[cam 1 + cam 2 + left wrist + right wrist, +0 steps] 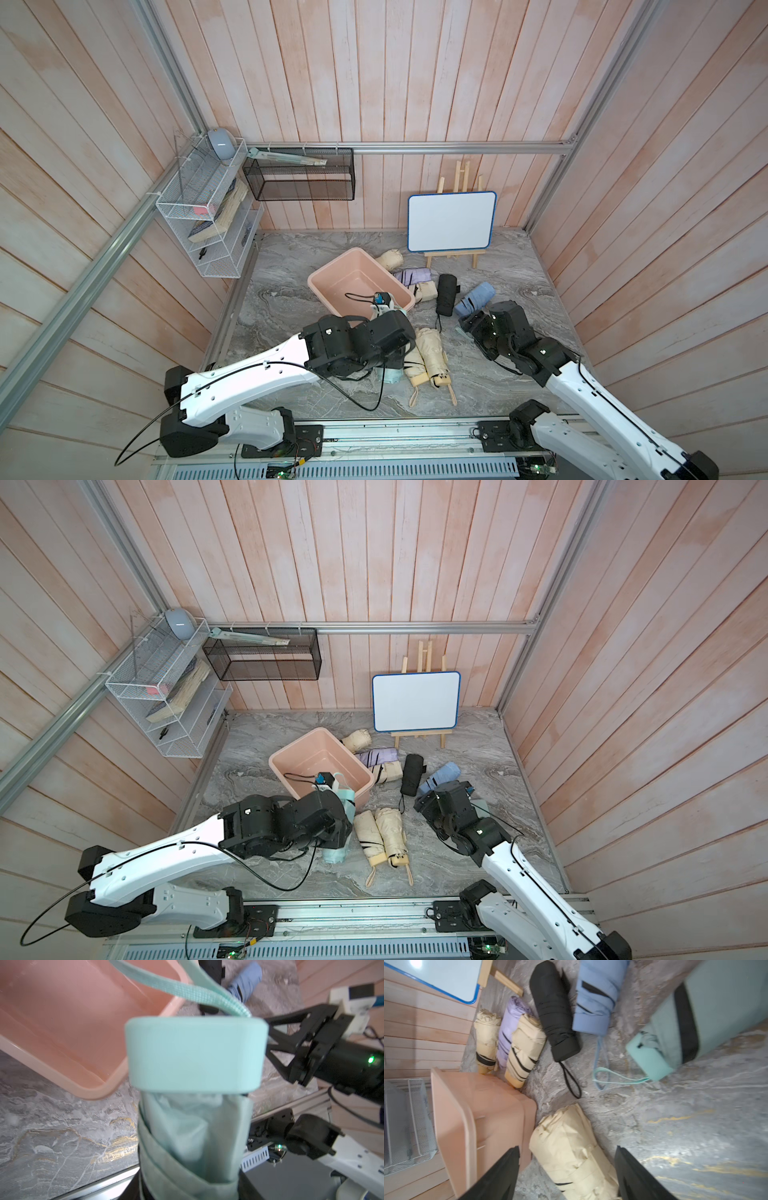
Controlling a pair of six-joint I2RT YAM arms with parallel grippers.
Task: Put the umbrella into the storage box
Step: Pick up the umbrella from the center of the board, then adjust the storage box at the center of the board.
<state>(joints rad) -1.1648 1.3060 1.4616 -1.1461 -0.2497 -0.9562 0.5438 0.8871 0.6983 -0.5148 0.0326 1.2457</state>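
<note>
Left gripper [190, 1188] clamps the mint umbrella [195, 1053] at the box [52, 1073] corner; its strap [187, 991] could snag the rim. Right gripper [567, 1148] gapes empty near the box.

Top pair: set high above my arm bases, looking down and forward to the back wall; in both top views the whole marble table [498, 374] and both my arms show.
Left wrist: rides my left arm, very near the mint umbrella [193, 1053], which fills mid-frame.
Right wrist: looks down past my right gripper [566, 1148] from farther off.
Shared: both wrist views catch the storage box [62, 1012] and the blue umbrella [593, 1001].
</note>
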